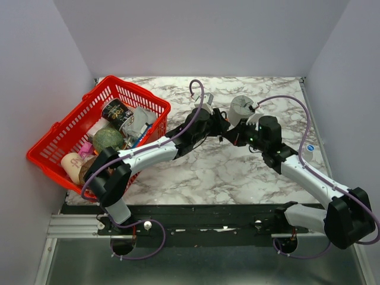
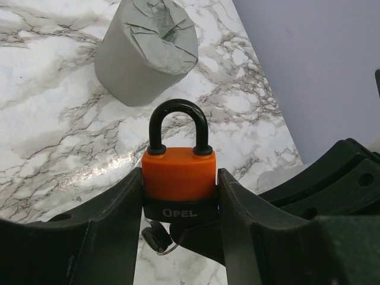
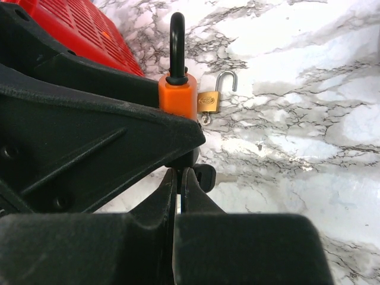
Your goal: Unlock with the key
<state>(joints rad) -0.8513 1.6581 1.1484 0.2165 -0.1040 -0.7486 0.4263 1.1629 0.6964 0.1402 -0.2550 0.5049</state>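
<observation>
At the middle of the table (image 1: pixel 237 178), we see the left gripper (image 2: pixel 180 173) clamping the orange padlock (image 2: pixel 178 181) upright. The key (image 2: pixel 155 237) sits beneath it, beside the right gripper (image 3: pixel 179 178), whose jaws are pressed together; we cannot tell whether they pinch it.

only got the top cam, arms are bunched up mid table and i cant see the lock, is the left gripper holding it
observer: Yes. In the left wrist view the left gripper clamps the orange padlock by its sides, with the black shackle pointing up and closed.
operator: ok and where's the key
observer: The key shows its black head just under the padlock's base. It sits right beside the tips of the right gripper, which is shut. I cannot tell whether the key is actually pinched.
</observation>
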